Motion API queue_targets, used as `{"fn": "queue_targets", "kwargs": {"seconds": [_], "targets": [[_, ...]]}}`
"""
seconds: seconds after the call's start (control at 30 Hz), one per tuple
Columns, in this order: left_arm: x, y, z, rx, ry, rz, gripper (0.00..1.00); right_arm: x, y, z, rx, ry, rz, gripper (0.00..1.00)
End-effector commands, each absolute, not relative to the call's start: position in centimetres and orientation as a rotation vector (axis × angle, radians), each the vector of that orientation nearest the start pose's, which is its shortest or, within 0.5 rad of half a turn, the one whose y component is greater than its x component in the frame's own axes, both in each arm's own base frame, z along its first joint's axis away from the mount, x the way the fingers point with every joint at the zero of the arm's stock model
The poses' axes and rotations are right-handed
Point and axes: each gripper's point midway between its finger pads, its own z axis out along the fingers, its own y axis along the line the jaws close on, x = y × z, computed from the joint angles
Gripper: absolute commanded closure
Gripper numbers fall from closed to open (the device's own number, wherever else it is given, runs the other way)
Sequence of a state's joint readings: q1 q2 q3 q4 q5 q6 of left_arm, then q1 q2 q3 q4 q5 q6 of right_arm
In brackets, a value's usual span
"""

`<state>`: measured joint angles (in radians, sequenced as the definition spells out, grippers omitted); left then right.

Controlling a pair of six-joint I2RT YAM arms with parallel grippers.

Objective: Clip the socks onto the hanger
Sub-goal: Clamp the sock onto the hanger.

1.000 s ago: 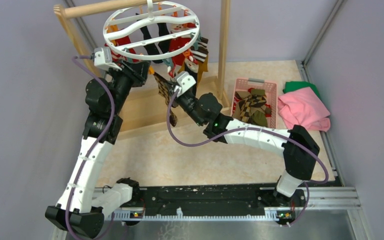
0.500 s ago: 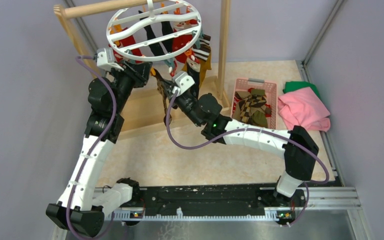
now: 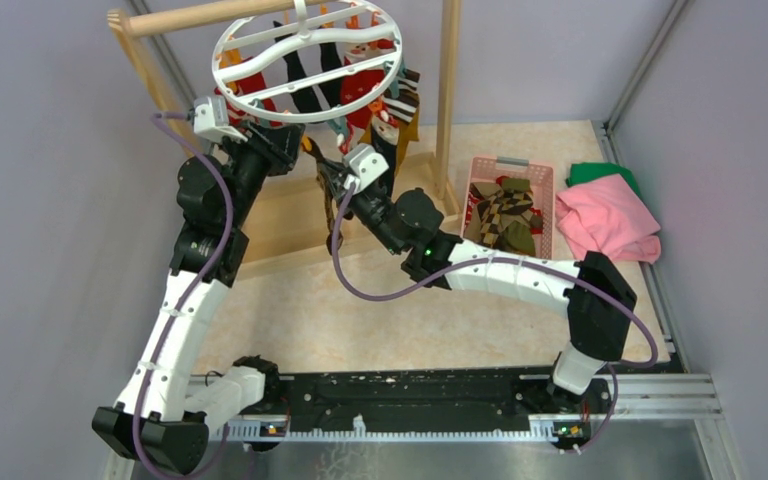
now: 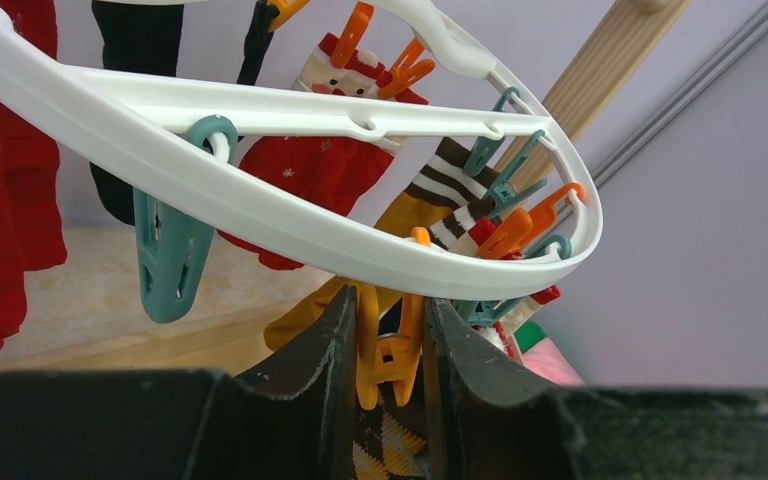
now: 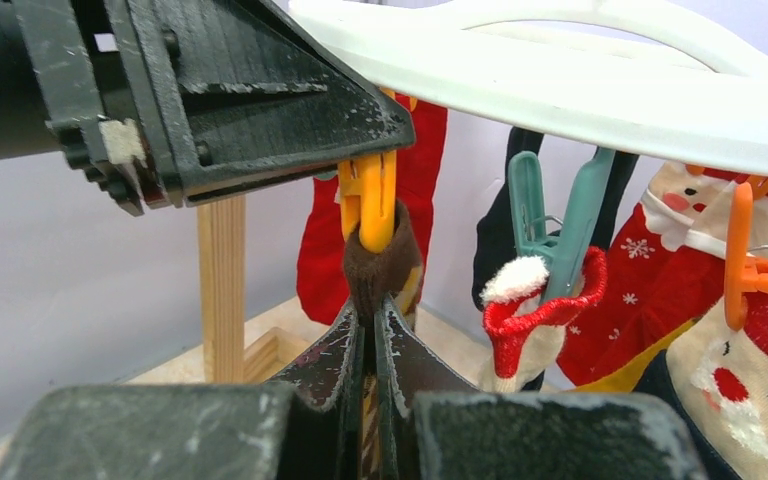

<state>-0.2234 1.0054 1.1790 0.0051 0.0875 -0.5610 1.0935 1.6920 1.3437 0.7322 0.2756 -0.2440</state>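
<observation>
Your right hand [image 5: 368,318] pinches the brown argyle sock [image 5: 381,268] directly below the orange plastic clip [image 5: 367,203] your left hand [image 4: 390,302] squeezes.

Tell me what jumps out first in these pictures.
A white round hanger hung with red Santa socks dangles from the wooden rack, far left. Beneath its near rim, the left gripper pinches an orange clip over the brown argyle sock held by the right gripper.
</observation>
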Motion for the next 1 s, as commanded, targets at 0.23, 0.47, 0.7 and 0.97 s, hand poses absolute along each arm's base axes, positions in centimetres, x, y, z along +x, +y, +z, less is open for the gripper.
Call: {"fn": "queue_targets", "kwargs": {"seconds": [0.23, 0.47, 0.7, 0.97], "targets": [[34.0, -11.1, 45.7, -0.201, 1.365, -0.721, 0.9, 27.4, 47.0, 42.8, -0.549, 0.999, 0.639, 1.0], [33.8, -11.2, 45.6, -0.199, 1.366, -0.734, 0.9, 27.8, 46.2, 43.7, -0.508, 0.985, 0.6, 1.0], [33.7, -11.3, 45.5, -0.201, 1.369, -0.745, 0.9, 27.8, 45.8, 44.7, -0.493, 0.96, 0.59, 1.0], [33.6, -11.5, 45.3, -0.201, 1.372, -0.762, 0.9, 27.5, 46.4, 45.1, -0.506, 0.948, 0.617, 1.0]]}}
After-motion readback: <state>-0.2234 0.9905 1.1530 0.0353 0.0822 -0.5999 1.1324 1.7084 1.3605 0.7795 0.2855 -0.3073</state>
